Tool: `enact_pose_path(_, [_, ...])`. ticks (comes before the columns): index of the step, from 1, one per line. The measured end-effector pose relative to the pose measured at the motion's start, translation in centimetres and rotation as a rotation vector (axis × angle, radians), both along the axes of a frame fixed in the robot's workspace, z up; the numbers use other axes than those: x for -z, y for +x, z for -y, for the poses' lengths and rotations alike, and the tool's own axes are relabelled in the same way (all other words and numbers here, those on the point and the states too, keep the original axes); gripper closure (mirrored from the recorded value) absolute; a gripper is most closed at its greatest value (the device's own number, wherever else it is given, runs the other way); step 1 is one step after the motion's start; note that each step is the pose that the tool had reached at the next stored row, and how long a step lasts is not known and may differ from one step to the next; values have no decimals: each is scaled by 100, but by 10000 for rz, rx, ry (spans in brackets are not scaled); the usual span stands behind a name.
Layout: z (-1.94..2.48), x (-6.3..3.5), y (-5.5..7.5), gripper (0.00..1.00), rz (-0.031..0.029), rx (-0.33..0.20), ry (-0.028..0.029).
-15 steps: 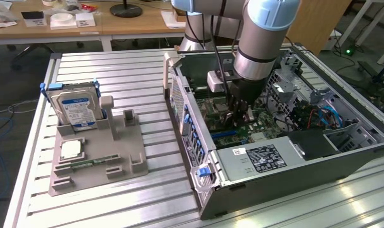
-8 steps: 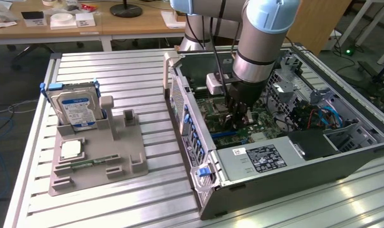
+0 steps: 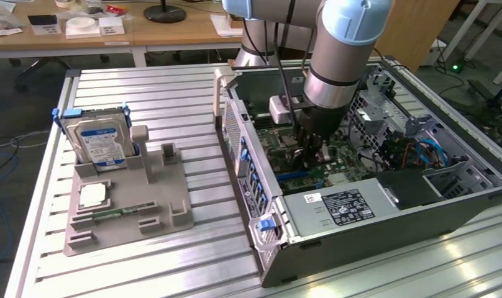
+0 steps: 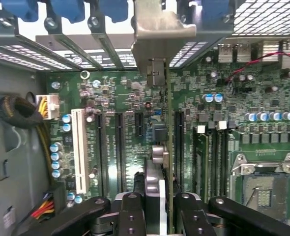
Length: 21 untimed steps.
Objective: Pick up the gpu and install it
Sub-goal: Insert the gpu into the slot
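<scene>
Ribbed metal worktop (image 3: 151, 261) with an open PC case (image 3: 359, 211); end effector (image 4: 160, 196) is down inside, pinching the gpu (image 4: 157, 73) edge-on over the motherboard (image 4: 115, 128).

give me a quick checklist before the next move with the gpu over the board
1. Grip: end effector shut on the gpu, card edge-on between the fingers. ok
2. Card attitude: gpu stands upright over the motherboard, running parallel to the slots. ok
3. Bracket: the silver bracket points toward the rear slot openings. ok
4. Arm position: end effector is down inside the case. ok
5. Card edge lined up with one slot: hidden under the card. cannot tell
6. Cables: the red wire lies off to one side of the card. ok
</scene>
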<state>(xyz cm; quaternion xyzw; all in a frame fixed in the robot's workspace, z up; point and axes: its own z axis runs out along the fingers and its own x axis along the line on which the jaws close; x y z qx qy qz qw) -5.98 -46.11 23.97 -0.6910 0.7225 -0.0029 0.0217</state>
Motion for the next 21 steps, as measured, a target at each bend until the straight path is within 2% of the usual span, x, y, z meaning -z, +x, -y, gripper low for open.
enact_pose_path(1, [0, 2, -1, 72, 0, 0, 65])
enact_pose_path(2, [0, 3, -2, 72, 0, 2, 87])
enact_pose_path(8, [46, 7, -9, 72, 1, 3, 91])
enact_pose_path(12, [47, 16, -63, 72, 0, 0, 90])
enact_pose_path(21, [43, 82, -67, 72, 0, 0, 88])
